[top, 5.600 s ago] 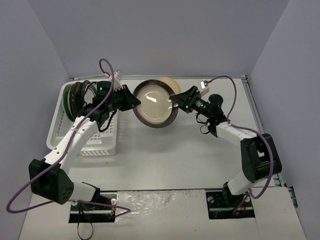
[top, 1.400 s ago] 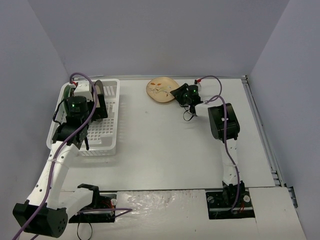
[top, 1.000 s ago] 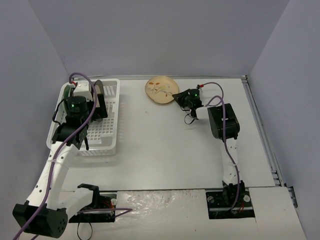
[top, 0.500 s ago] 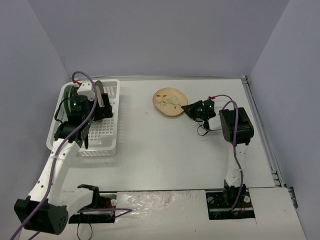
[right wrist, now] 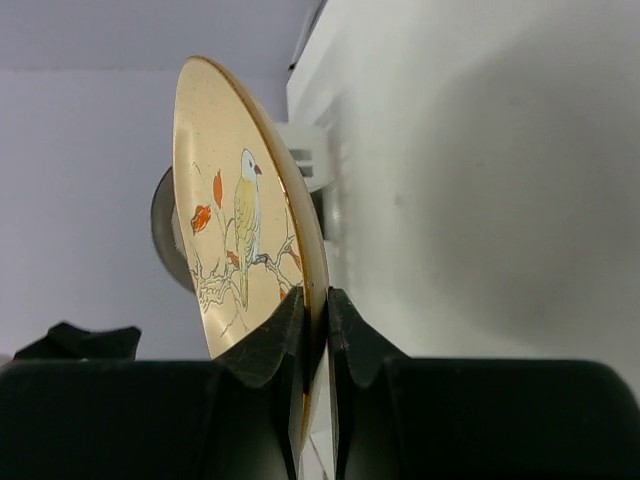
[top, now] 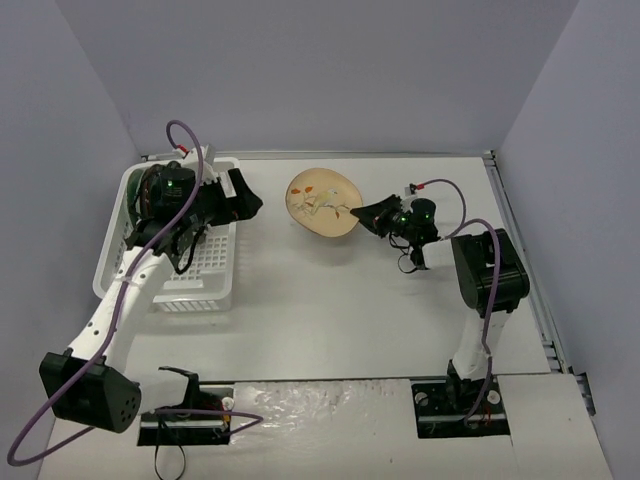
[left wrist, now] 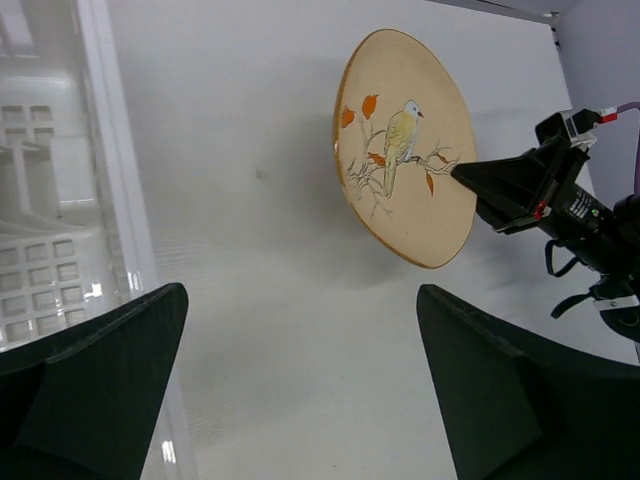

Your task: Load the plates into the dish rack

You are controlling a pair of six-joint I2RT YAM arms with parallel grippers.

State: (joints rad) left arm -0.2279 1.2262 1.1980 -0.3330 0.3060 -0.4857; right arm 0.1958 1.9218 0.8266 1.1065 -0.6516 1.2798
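Inspection, taken from the near side of the table.

1. Table (top: 330,310): one white work surface with grey walls on three sides. It carries one container.

2. Dish rack (top: 205,282): one white slotted basket at the far left of the table. Its perforated floor is bare over the near half. Dark plates (top: 138,205) stand on edge, packed together at the far left end. The left arm covers part of them, so their number cannot be told.

3. Arms: two. The left arm reaches over the rack and the right arm reaches across towards the middle of the table.

4. Tan plate (top: 322,203): one, outside the rack and well apart from it, in the far middle of the table. It is painted with a bird on a branch with orange leaves. It is held tilted up on edge with its painted face towards the rack, and appears raised off the surface.

5. Right gripper (top: 362,212): pinched tight on the tan plate's rim, with one finger (right wrist: 270,350) on each face.

6. Left gripper (top: 250,200): above the rack's right wall and pointed at the tan plate. Its fingers (left wrist: 100,390) are spread wide and hold nothing.
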